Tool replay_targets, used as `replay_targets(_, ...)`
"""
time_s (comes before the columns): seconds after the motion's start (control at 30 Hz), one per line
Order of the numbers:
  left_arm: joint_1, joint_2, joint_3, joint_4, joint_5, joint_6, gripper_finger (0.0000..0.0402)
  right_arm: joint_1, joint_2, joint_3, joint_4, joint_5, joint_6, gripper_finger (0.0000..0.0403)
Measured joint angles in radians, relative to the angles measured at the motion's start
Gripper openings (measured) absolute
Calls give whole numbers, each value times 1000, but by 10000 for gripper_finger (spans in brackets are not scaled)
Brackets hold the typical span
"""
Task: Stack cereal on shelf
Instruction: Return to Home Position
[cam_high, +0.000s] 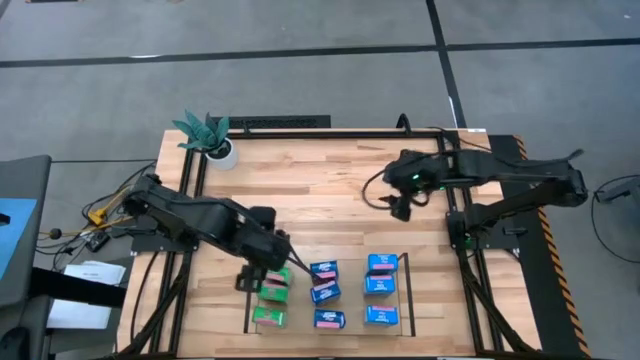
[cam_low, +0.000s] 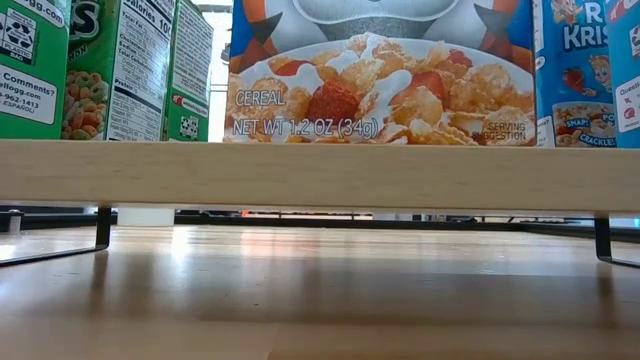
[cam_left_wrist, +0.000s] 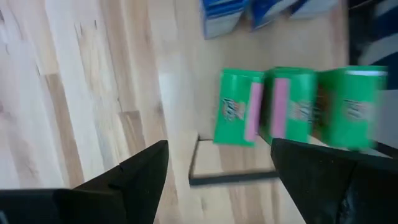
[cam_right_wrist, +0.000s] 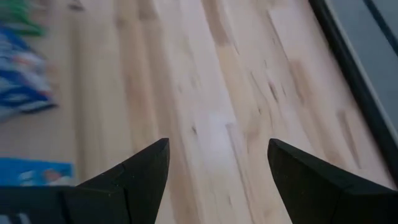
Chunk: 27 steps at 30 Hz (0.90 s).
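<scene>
grey floor (cam_high: 300, 60) with dark lines around a light wood tabletop (cam_high: 330, 180).

high view: potted plant (cam_high: 208, 135) at the far left corner of the tabletop. the shelf (cam_high: 405, 290) sits at the near edge, with thin dark rails at its sides. on it are three columns of boxes: green cereal boxes (cam_high: 268, 317) in the left column, blue cereal boxes (cam_high: 326, 292) in the middle and right columns. the left gripper (cam_high: 268, 270) is just beside the far end of the green column, and the arm's end covers part of that column. the right gripper (cam_high: 402, 208) hangs over bare tabletop, well apart from the shelf.

low view: the shelf's pale wood base runs across the frame on dark metal feet, with bare tabletop in front. green boxes stand on it at left. a blue box printed with a bowl of cereal is in the middle and another blue box is at right. neither arm is in this view.

left wrist view: jaws apart. between them show the tabletop and a dark shelf rail. three green boxes stand side by side ahead, touching or nearly so. blue boxes lie beyond them.

right wrist view: jaws apart over bare wood. blue boxes are off to one side, blurred.
</scene>
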Motion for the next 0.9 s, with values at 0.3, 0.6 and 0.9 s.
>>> replay_targets(0.3, -12, -66, 248, 37, -271, 95, 275, 1, -205, 179, 58, -22, -213, 297)
replay_targets(0.6, -25, -495, -70, 428, -355, 160, 274, -45, -520, -28, 206, -22, -157, 297)
replay_targets(0.9, -26, -965, -800, 884, -340, 114, 274, -45, -808, -399, 505, -30, -59, 297)
